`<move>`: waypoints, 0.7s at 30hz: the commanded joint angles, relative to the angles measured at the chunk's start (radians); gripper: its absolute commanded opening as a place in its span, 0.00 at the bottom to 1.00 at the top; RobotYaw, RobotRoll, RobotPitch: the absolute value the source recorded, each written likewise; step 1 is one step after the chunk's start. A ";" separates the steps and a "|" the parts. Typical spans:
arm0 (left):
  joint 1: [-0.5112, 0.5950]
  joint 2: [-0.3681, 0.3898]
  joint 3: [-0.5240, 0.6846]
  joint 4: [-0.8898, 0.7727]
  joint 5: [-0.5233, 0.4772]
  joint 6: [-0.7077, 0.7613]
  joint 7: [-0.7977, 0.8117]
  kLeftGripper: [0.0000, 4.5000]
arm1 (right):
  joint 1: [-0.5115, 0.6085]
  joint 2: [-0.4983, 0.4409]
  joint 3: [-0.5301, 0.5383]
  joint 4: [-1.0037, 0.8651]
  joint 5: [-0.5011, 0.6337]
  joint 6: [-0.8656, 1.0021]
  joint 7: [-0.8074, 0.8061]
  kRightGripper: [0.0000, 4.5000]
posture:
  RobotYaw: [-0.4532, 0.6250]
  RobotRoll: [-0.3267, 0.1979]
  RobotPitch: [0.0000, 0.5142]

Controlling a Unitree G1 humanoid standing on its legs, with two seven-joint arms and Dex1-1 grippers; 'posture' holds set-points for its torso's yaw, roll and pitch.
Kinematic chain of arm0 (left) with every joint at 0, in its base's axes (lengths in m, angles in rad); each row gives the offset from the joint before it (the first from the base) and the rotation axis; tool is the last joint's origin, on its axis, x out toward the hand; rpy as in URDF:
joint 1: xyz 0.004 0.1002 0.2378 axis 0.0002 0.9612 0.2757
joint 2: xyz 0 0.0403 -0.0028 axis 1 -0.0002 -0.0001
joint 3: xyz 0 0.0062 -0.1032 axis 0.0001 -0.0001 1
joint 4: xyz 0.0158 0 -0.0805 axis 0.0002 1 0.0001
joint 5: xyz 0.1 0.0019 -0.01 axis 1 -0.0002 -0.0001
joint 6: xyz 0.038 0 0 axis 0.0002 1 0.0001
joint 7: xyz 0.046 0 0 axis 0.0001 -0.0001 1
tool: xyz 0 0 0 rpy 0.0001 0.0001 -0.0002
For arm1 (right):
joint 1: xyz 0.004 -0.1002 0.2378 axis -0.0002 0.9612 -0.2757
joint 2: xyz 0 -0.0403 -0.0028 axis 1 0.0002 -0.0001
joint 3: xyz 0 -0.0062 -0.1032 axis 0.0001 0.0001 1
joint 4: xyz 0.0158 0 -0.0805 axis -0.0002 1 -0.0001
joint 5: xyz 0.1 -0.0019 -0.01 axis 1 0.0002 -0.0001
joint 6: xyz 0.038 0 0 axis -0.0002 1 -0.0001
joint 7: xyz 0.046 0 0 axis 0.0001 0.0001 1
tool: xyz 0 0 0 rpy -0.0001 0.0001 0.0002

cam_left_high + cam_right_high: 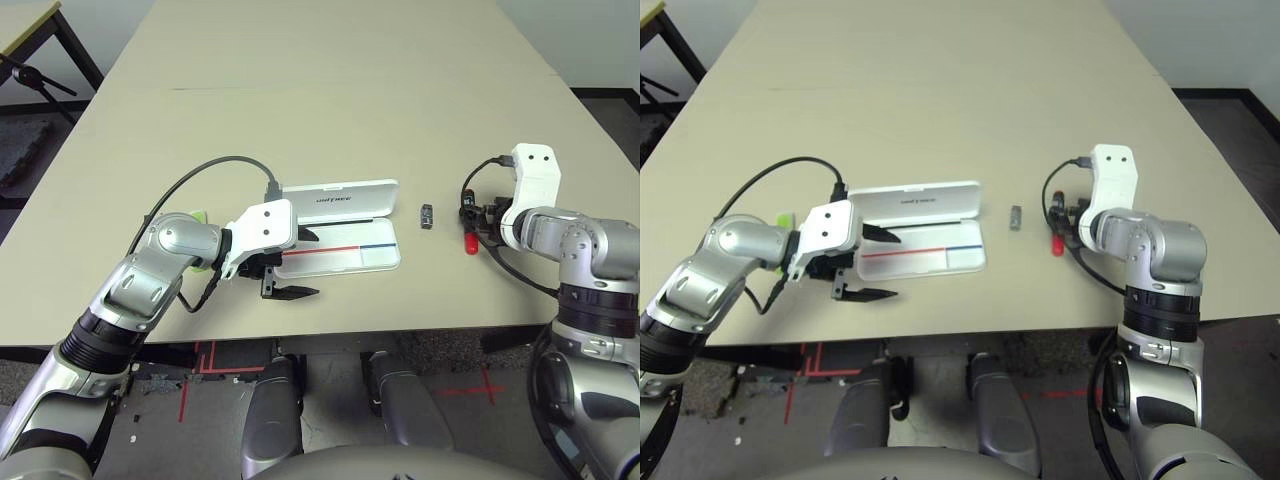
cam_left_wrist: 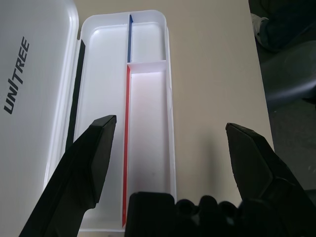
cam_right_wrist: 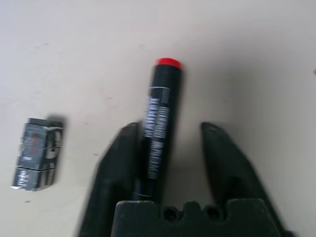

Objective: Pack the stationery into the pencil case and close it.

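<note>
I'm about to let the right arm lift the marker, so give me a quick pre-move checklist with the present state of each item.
1. Red marker lies between the right gripper's fingers: ok.
2. Fingers closed firmly on the marker: not ok; one finger touches it, a gap remains at the other.
3. Pencil case open, lid laid back: ok.
4. Case compartments free for the marker: ok, as seen from the left wrist.
5. Left gripper open at the case's near end, holding nothing: ok.
6. Small black-grey block apart from the marker, on the table: ok.
</note>
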 commanded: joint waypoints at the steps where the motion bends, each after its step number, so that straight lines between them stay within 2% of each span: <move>1: -0.004 0.004 -0.014 0.001 0.014 0.003 -0.001 1.00 | -0.032 -0.034 0.012 0.030 -0.012 0.013 0.013 0.19 | 0.31 0.62 0.34; 2: -0.005 0.006 -0.013 -0.001 0.014 0.003 -0.003 1.00 | -0.046 -0.053 0.018 0.034 -0.008 0.015 0.027 0.12 | 0.32 0.62 0.34; 5: -0.005 0.009 -0.009 -0.003 0.013 0.004 -0.006 1.00 | -0.068 -0.099 0.040 0.043 0.004 0.023 0.067 0.11 | 0.32 0.62 0.34; 10: -0.004 0.015 -0.004 -0.010 0.012 0.012 -0.005 1.00 | -0.105 -0.276 0.155 0.046 0.042 -0.019 0.253 0.11 | 0.32 0.62 0.34; 13: -0.007 0.017 -0.003 -0.013 0.011 0.018 -0.005 1.00 | -0.108 -0.412 0.266 0.005 0.060 -0.116 0.432 0.11 | 0.32 0.62 0.34; 16: -0.010 0.019 -0.002 -0.014 0.011 0.022 -0.005 1.00 | -0.100 -0.551 0.369 -0.048 0.050 -0.294 0.648 0.11 | 0.32 0.62 0.34; 21: -0.012 0.023 0.000 -0.016 0.012 0.026 -0.004 1.00 | -0.100 -0.649 0.448 -0.092 0.024 -0.508 0.867 0.11 | 0.32 0.62 0.34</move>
